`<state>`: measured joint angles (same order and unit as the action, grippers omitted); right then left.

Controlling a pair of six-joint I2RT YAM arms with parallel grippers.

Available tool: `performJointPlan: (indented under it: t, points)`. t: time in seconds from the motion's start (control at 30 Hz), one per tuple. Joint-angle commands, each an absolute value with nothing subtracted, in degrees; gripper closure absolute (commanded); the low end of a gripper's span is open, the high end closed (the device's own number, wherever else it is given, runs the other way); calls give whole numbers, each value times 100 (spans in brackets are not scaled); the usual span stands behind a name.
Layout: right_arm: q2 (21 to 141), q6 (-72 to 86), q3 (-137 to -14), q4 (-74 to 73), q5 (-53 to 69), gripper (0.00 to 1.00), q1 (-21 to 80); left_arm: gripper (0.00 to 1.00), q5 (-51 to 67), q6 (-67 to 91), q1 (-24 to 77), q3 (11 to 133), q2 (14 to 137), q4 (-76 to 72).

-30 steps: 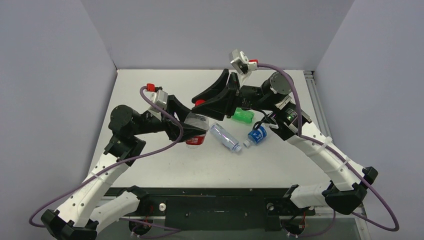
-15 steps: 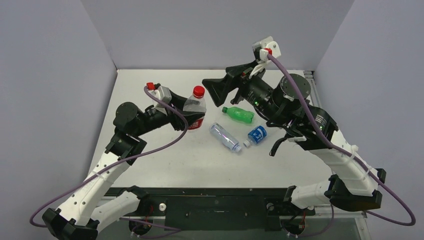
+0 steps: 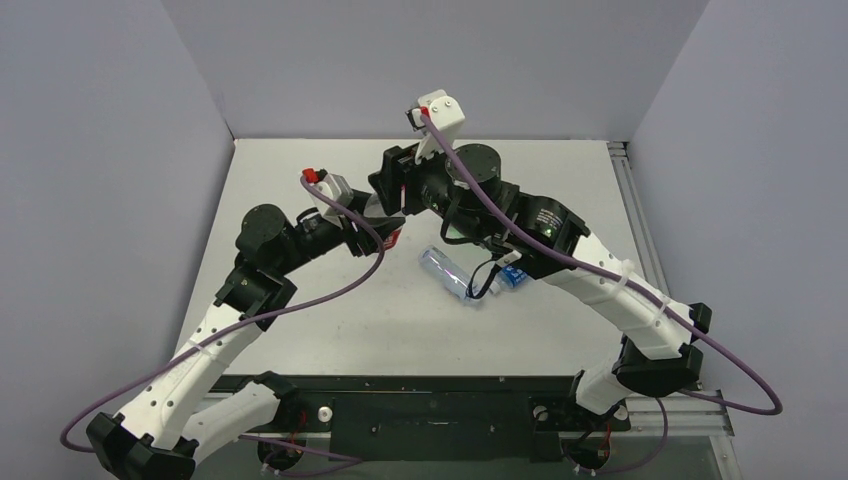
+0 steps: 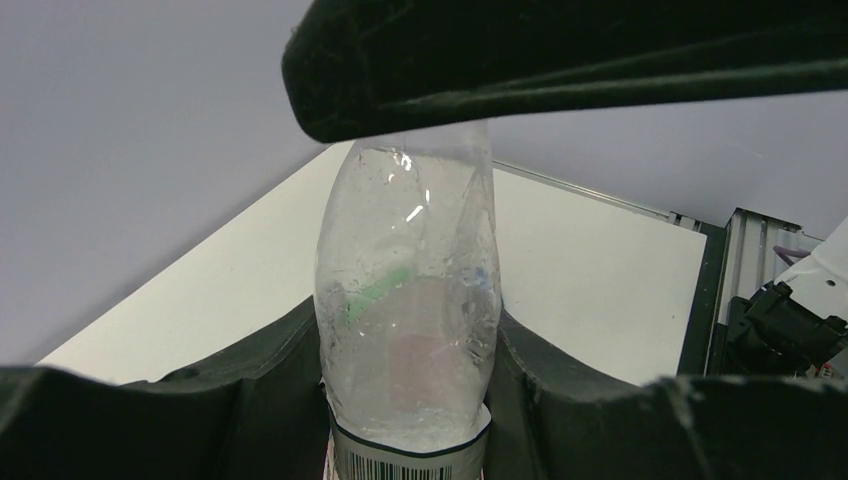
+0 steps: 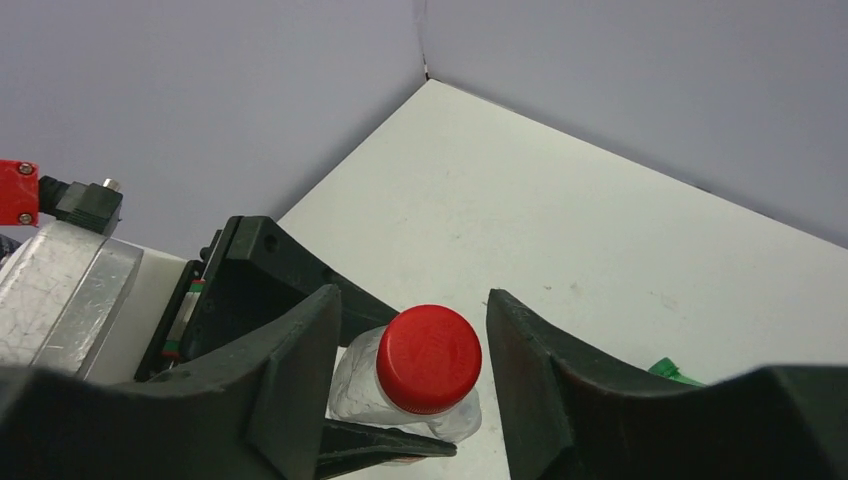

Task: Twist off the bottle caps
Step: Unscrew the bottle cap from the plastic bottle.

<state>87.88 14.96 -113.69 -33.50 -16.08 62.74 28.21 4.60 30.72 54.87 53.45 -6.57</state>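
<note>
**Right claw** [image 5: 410,335]: Open. Its two fingers [image 5: 290,390] stand at nine and three o'clock of the red cap [image 5: 428,358], with a visible gap on each side. Nothing is gripped.

**Left claw** [image 4: 405,335]: Closed on the body of the upright bottle [image 4: 405,230], clamping it low down, just above the label. The bottle stands vertical. The red cap is screwed on at its top, between the right claw's fingers.

**Step in hand (judgement):** Seat the right claw on the cap.
- The cap sits slightly toward the three o'clock finger, so centre it before closing.
- Come down far enough for the pads to bear on the cap's ribbed side, not its top edge.
- Close firmly and turn about the bottle's own axis.
- The thin clear wall will likely buckle if the left claw squeezes harder, so the hold should resist twist without crushing.

**Other bottles:**
- A ribbed bottle [image 3: 447,272] lies on its side at about four o'clock of the held one.
- A blue-labelled bottle [image 3: 515,277] lies just beyond it, half hidden by the right arm.
- A sliver of a green bottle [image 5: 672,372] shows at three o'clock in the right wrist view.

Whether these three are capped I cannot tell.

**Surface and room:**
- The table [image 3: 330,330] is white and matt, with faint marks.
- Plain grey walls [image 3: 420,60] enclose it on three sides.
- A metal rail [image 3: 622,170] runs along the three o'clock edge.
</note>
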Motion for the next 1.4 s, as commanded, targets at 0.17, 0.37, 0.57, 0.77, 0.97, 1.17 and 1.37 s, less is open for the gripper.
performJointPlan:
  t: [0.17, 0.37, 0.57, 0.77, 0.97, 1.17, 1.37]
  points:
    - [8764, 1869, -11723, -3212, -1008, 78, 6098, 100, 2672, 334, 3109, 5494, 5259, -795]
    - [8601, 2077, -11450, -3144, -166, 100, 5582, 100, 2812, 361, 3103, 5461, 5247, -817]
    - [7898, 1348, -10605, -2218, 2255, 100, 5254, 100, 3762, 636, 3095, 5397, 5202, -914]
    - [7306, 703, -10007, -1714, 3743, 100, 5201, 100, 5285, 1717, 3094, 5441, 5247, -1387]
    - [7172, 835, -9796, -1313, 5153, 100, 4938, 100, 6283, 2427, 3153, 5570, 5312, -1681]
    - [7035, 1111, -9604, -1039, 4750, 100, 4625, 100, 6239, 2044, 3132, 5568, 5295, -1376]
    - [6707, 1738, -9507, -507, 4058, 100, 3948, 100, 6245, 855, 3083, 5471, 5255, -383]
